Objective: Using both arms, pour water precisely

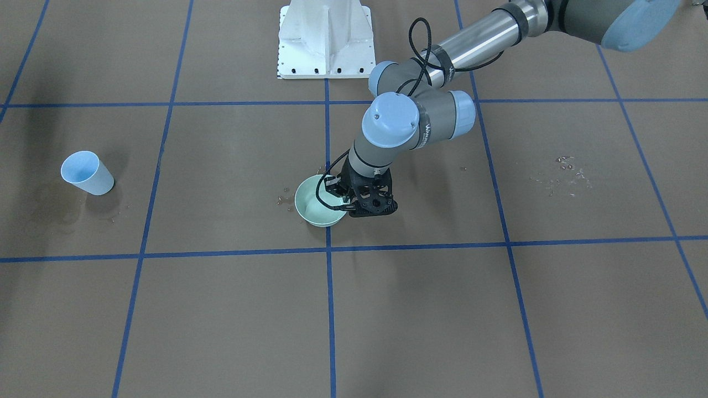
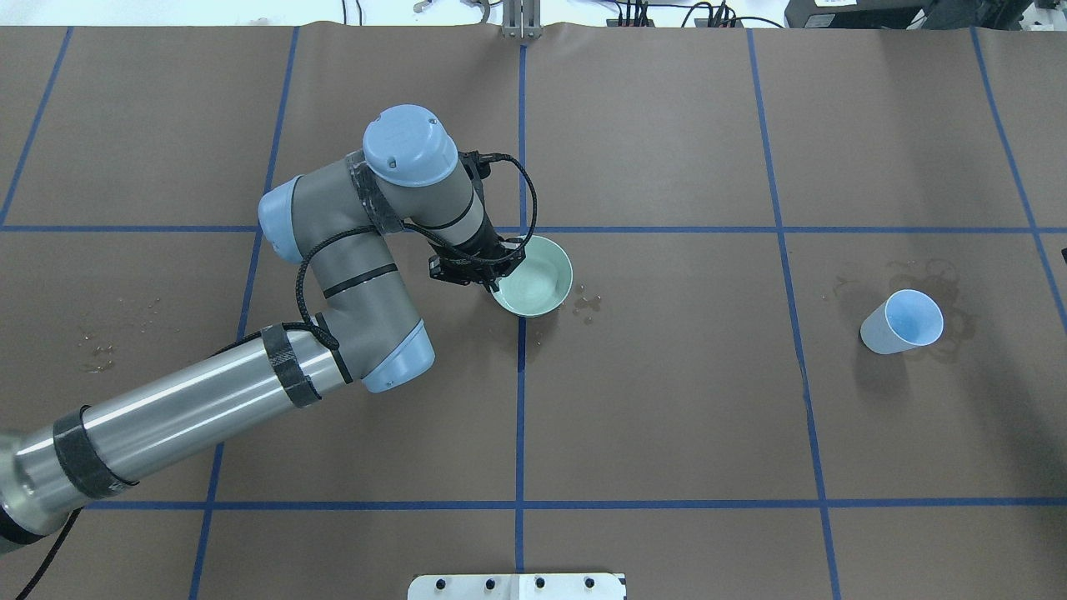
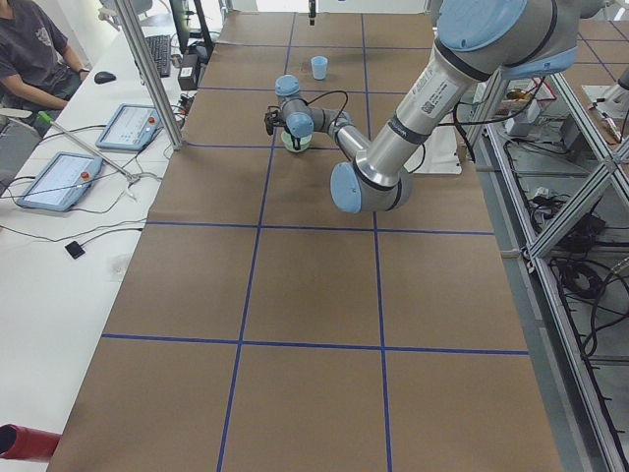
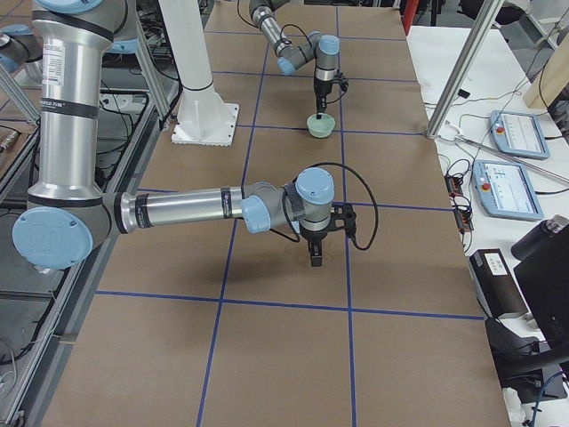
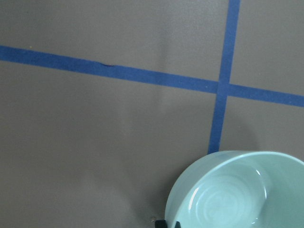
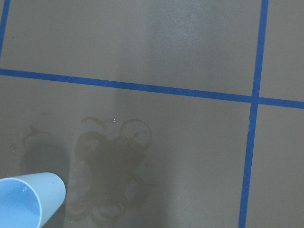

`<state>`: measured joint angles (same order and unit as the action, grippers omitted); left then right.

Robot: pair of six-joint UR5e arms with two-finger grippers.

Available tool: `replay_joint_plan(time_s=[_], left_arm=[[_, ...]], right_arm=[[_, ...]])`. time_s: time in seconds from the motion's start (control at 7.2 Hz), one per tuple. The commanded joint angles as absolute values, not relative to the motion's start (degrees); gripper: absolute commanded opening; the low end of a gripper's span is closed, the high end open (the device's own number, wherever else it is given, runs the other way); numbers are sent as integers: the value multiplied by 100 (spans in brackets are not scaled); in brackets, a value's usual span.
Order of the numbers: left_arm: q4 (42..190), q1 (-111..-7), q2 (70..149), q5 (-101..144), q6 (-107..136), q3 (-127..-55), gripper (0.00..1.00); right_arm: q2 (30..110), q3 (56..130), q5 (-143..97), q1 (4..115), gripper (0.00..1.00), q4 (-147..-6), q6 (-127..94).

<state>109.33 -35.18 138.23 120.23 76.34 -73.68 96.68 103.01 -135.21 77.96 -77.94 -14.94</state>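
A mint green bowl (image 1: 316, 205) sits on the brown table cover near the centre, and also shows in the overhead view (image 2: 538, 279). My left gripper (image 1: 342, 194) is shut on the bowl's rim, one fingertip on each side of it (image 5: 169, 223). Water shows as a faint sheen and pale glints inside the bowl (image 5: 223, 204). A light blue cup (image 2: 902, 322) stands upright far off on my right side, on a wet stain (image 6: 111, 180). My right gripper (image 4: 316, 253) hangs above the table and shows only in the exterior left and right views, so I cannot tell if it is open or shut.
Water drops lie beside the bowl (image 2: 583, 304) and on my left side of the table (image 1: 564, 171). The white pedestal base (image 1: 326, 38) stands at the table's robot edge. An operator (image 3: 29, 49) sits beyond the far side with tablets.
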Motion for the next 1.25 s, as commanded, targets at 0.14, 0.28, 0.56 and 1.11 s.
replay_joint_plan(time_s=[0.14, 0.28, 0.56, 1.11], left_arm=[[10925, -3560, 13808, 12032, 7646, -7374, 0], [10925, -3568, 13790, 12032, 7646, -7374, 0], [10925, -3577, 13781, 12032, 7655, -7374, 0], [10916, -3682, 13772, 12067, 7673, -7461, 90]], right_arm=[[9668, 10292, -13518, 7778, 100, -7796, -1494], [9668, 10292, -13518, 7770, 100, -7796, -1494], [9668, 10292, -13518, 7761, 100, -7796, -1503], [9668, 10292, -13518, 7752, 100, -7787, -1503]])
